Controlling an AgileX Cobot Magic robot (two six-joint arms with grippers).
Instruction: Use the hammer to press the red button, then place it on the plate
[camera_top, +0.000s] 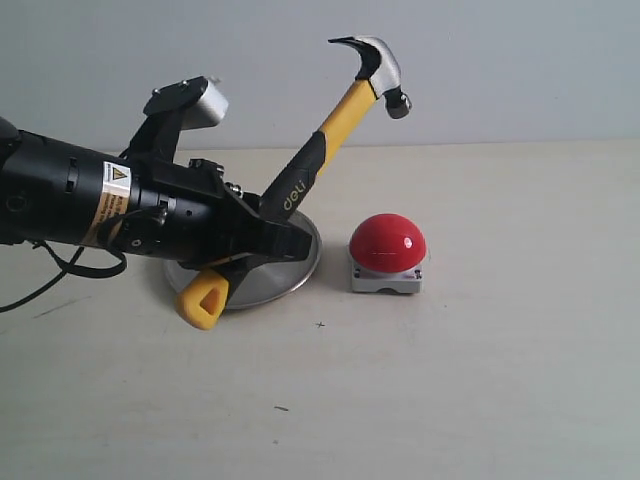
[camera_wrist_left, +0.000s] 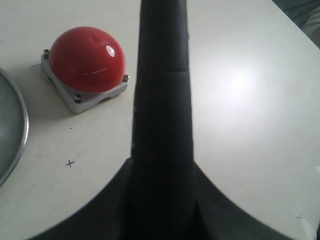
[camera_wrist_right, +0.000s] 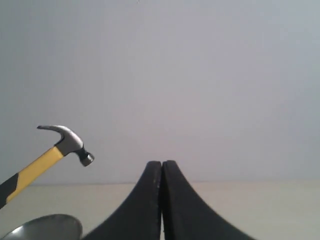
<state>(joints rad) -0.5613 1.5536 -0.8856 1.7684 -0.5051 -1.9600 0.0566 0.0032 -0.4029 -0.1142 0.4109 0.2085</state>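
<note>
My left gripper is shut on the black handle of the hammer. The hammer slants up to the right, its steel head high above the red button. Its yellow looped end hangs low in front of the plate, which lies partly hidden behind the gripper. In the left wrist view the black handle fills the middle, with the red button and the plate's rim beside it. My right gripper is shut and holds nothing; its view shows the hammer head and the plate's rim.
The button sits on a square grey base on a pale tabletop. A small pen cross is marked in front of the plate. A plain grey wall stands behind the table.
</note>
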